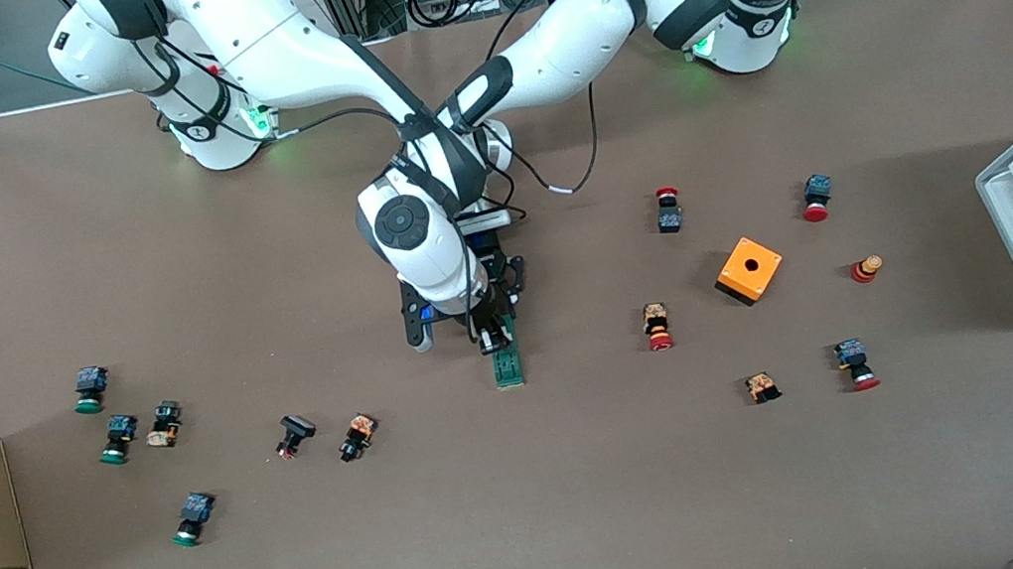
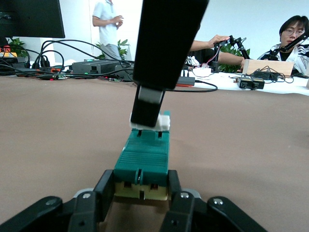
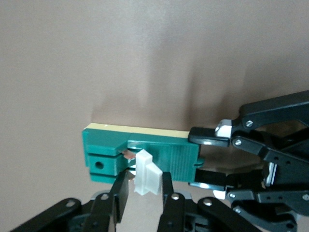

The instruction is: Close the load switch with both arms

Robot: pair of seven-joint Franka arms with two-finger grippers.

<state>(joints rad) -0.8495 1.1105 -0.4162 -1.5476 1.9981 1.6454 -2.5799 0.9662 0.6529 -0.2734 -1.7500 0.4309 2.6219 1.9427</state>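
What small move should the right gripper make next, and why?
Probably press the white lever tab down toward the load switch body. The left gripper already clamps the switch's end on the table, and the right gripper has its fingers around the tab, which stands raised.

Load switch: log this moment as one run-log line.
load switch: flat on table | left pincer: shut on its end | right pincer: still open around white lever | step: lever not yet worked

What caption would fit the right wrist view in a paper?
Left gripper clamps the green load switch by one end while the right gripper's open fingers straddle its white lever.
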